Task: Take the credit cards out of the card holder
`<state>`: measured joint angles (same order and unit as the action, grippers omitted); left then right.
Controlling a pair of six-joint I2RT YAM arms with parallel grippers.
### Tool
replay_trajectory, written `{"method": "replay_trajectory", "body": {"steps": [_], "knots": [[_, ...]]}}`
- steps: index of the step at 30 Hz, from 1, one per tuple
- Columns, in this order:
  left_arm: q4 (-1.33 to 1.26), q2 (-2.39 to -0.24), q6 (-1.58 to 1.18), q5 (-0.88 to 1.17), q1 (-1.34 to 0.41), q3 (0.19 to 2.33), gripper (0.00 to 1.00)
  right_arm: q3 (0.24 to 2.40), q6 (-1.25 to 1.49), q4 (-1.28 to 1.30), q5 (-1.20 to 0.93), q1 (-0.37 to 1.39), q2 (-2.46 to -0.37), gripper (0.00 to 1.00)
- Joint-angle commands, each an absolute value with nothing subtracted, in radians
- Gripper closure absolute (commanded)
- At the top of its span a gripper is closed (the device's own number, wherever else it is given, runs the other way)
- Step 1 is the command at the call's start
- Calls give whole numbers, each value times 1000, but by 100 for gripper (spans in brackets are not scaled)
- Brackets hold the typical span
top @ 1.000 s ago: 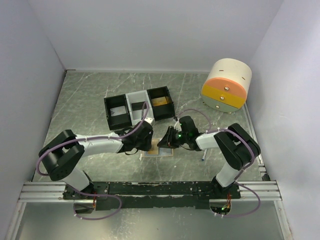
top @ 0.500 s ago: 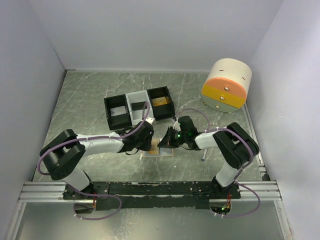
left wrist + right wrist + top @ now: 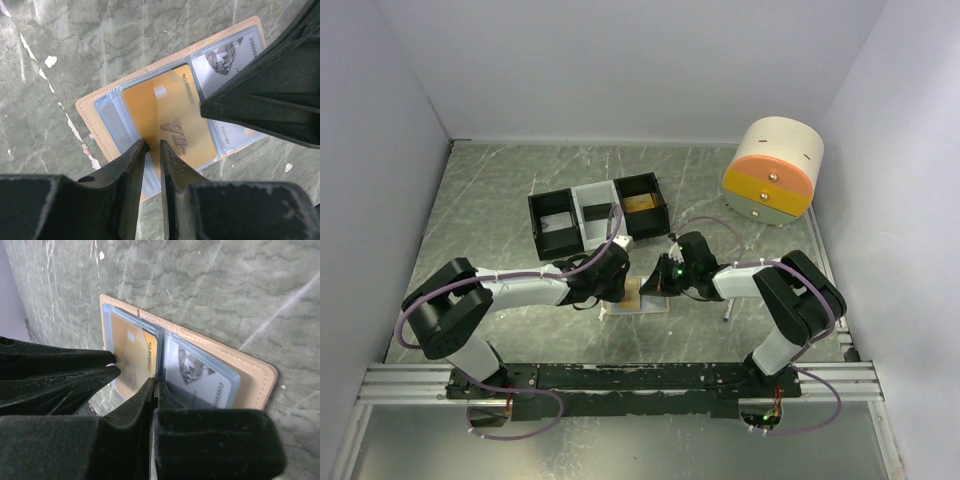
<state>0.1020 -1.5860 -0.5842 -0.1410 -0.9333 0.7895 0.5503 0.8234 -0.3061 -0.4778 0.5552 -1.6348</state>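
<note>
The tan card holder (image 3: 642, 299) lies open and flat on the table between my two grippers. In the left wrist view its tan rim (image 3: 87, 115) frames pale blue sleeves holding a gold card (image 3: 165, 110) and a silver card (image 3: 225, 55). My left gripper (image 3: 153, 146) has only a narrow gap between its jaws, and its tips rest at the gold card's near corner. My right gripper (image 3: 156, 385) is shut and presses on the holder's centre fold, between the gold card (image 3: 132, 347) and the silver card (image 3: 200, 375). The left fingers (image 3: 60, 365) come in from the left.
A black-and-white three-compartment tray (image 3: 597, 215) stands just behind the grippers. A round cream drawer unit with orange, yellow and green fronts (image 3: 772, 172) stands at the back right. A small thin object (image 3: 726, 312) lies by the right arm. Walls close in on three sides.
Both grippers stay at the holder with hardly any movement. A little more of the gold card shows between them now.
</note>
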Motion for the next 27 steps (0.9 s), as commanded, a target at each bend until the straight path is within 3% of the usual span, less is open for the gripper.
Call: {"method": "replay_trajectory", "body": {"steps": [1,8,14,19,24,27], "knots": [[194,-1621,-589,-161,-944,779,69,513,844,-309,-437,528,-1603,100],[189,-1622,-585,-164,-943,782,69,505,846,-339,-470,517,-1605,100],[186,-1631,-581,-155,-944,787,70,479,880,-467,-573,523,-1657,77],[182,-1629,-581,-153,-945,784,71,492,867,-453,-556,543,-1685,69],[180,-1629,-580,-148,-945,786,72,514,859,-447,-548,562,-1712,71],[177,-1632,-580,-146,-945,785,72,519,856,-421,-516,563,-1708,82]]}}
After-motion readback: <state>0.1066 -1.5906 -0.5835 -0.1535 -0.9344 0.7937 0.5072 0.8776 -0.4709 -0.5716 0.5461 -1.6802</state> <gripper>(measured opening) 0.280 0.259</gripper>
